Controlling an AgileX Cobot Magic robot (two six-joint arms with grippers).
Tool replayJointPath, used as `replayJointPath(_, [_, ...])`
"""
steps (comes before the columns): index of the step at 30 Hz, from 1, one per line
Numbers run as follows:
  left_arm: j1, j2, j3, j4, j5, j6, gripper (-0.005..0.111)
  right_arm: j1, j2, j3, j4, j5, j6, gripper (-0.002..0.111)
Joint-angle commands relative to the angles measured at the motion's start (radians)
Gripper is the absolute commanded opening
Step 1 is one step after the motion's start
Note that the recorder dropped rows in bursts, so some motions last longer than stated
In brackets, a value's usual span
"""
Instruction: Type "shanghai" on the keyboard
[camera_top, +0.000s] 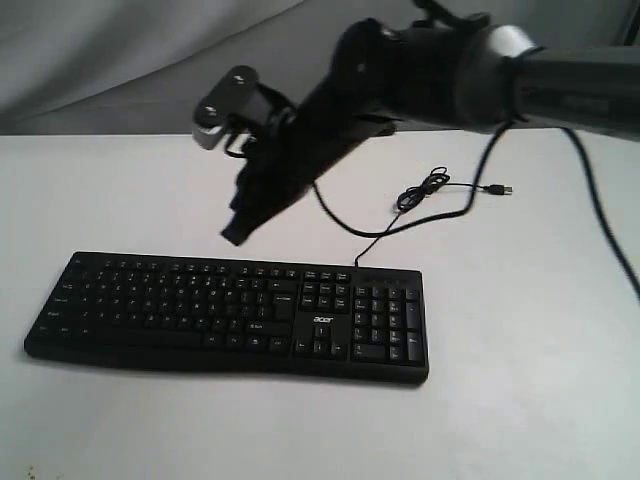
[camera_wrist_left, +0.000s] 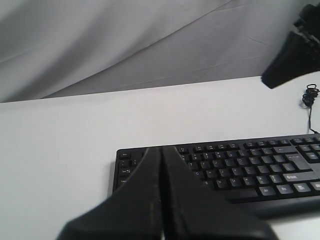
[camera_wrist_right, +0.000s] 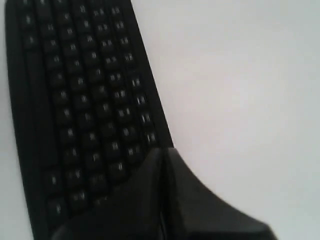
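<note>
Keyboard (camera_top: 200, 310) laid flat on white counter (camera_top: 520, 400), cable (camera_top: 432, 188) coiled behind. Right pincer (camera_top: 232, 236) pressed together, poised above top key rows (clear of keys). Left pincer (camera_wrist_left: 161, 151) likewise pressed together, off to the side, away from keyboard.

One keyboard (camera_top: 230, 315), one USB cable (camera_top: 432, 186), one white table (camera_top: 530, 400) and two grippers (camera_wrist_left: 161, 150) (camera_wrist_right: 163, 151).
</note>
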Motion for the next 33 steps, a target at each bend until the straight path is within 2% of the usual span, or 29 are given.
replayJointPath(1, [-0.004, -0.003, 0.004, 0.001, -0.005, -0.003, 0.0, 0.088, 0.118, -0.297, -0.095, 0.188, 0.076, 0.0])
replayJointPath(4, [-0.004, -0.003, 0.004, 0.001, -0.005, -0.003, 0.0, 0.131, 0.22, -0.498, -0.095, 0.343, 0.07, 0.0])
replayJointPath(7, [-0.004, -0.003, 0.004, 0.001, -0.005, -0.003, 0.0, 0.163, 0.331, -0.661, -0.119, 0.409, 0.074, 0.0])
replayJointPath(15, [-0.004, -0.003, 0.004, 0.001, -0.005, -0.003, 0.0, 0.215, 0.601, -0.942, -0.123, 0.393, 0.083, 0.0])
replayJointPath(22, [-0.004, -0.003, 0.004, 0.001, -0.005, -0.003, 0.0, 0.22, 0.652, -0.991, -0.039, 0.291, 0.094, 0.0])
replayJointPath(33, [-0.004, -0.003, 0.004, 0.001, -0.005, 0.002, 0.0, 0.228, 0.694, -0.991, -0.065, 0.238, 0.147, 0.0])
